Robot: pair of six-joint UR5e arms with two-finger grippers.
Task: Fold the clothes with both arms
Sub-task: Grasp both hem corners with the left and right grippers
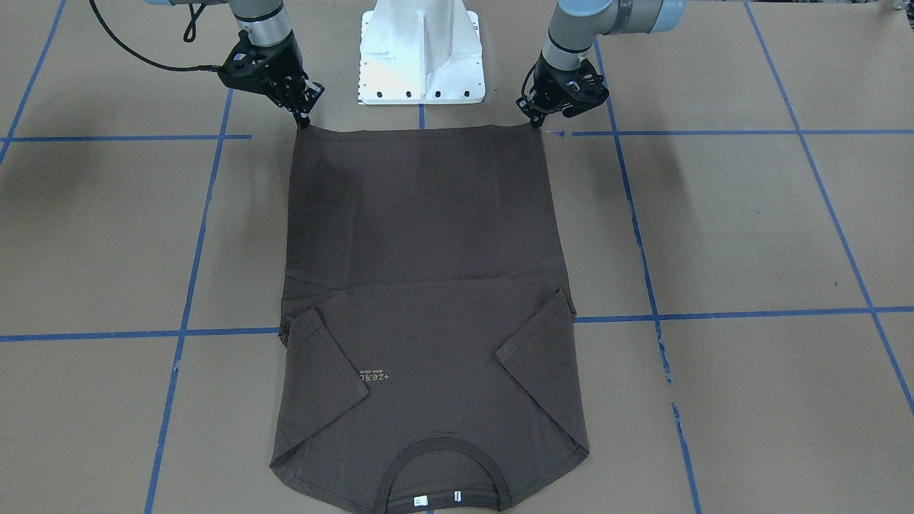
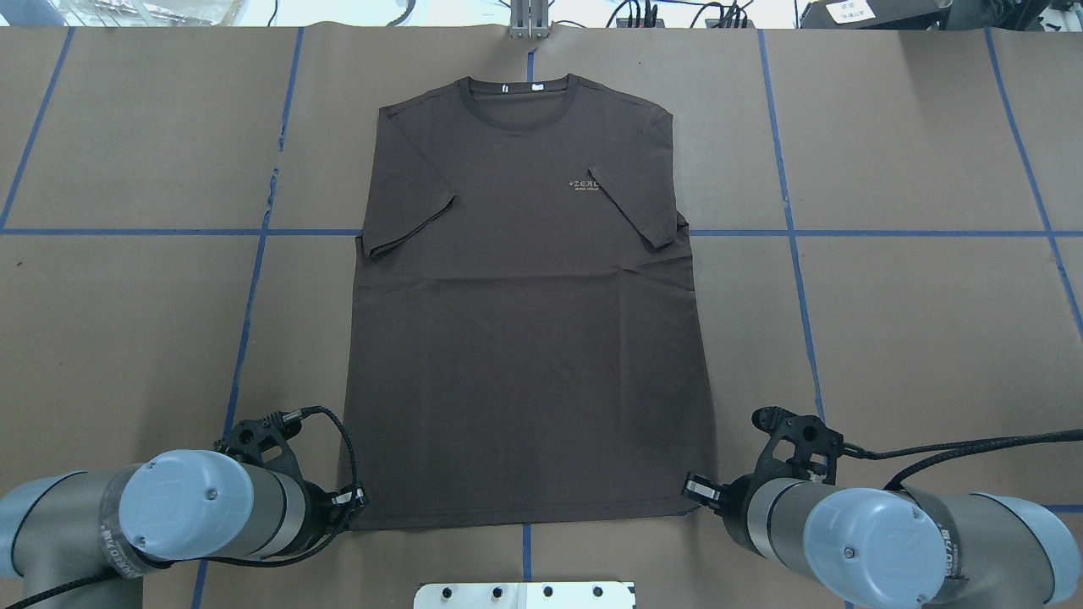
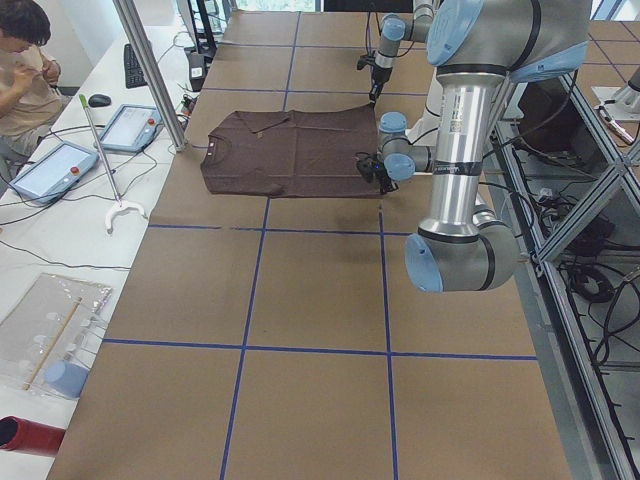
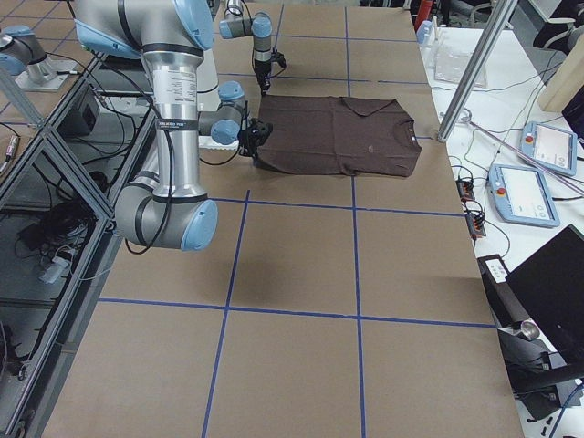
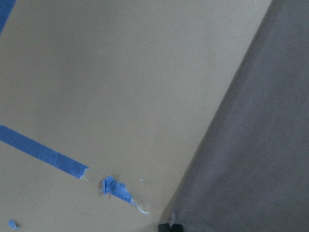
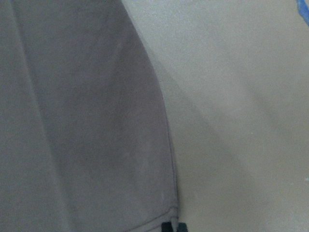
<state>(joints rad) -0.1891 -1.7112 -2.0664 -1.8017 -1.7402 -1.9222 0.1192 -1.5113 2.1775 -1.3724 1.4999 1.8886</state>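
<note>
**A:** Start at the robot's side; what have the arms got?

**B:** The left end effector (image 1: pixel 534 123) has its fingertips drawn together on one hem corner of the T-shirt (image 1: pixel 428 228); the right end effector (image 1: pixel 303 120) is clenched the same way on the other corner. Each wrist view shows a pair of dark tips close together right at the cloth's corner, so I read both as pinching it, though the bite is very small.

**A:** And the garment itself?

**B:** It lies flat, chest up, on the brown worktop (image 1: pixel 750 228); the hem is just beside the white pedestal (image 1: pixel 421 50). Further out, the sleeves (image 1: pixel 328 371) are turned in over the chest; furthest off is the collar (image 1: pixel 446 450) with its white tags (image 1: pixel 421 501).

**A:** How will it handle?

**B:** I'd judge it light, thin and quite limp, with no stiffness at all. It should sag between the two pinches and drag a little on the paper; it's neither fragile nor slippery.

**A:** Are the corners the right hold?

**B:** I think so, provided both layers sit in each pinch, or the top layer may peel away. An even lift should keep the hem straight; the turned-in sleeves could flop loose on the way to the shoulders.
</note>
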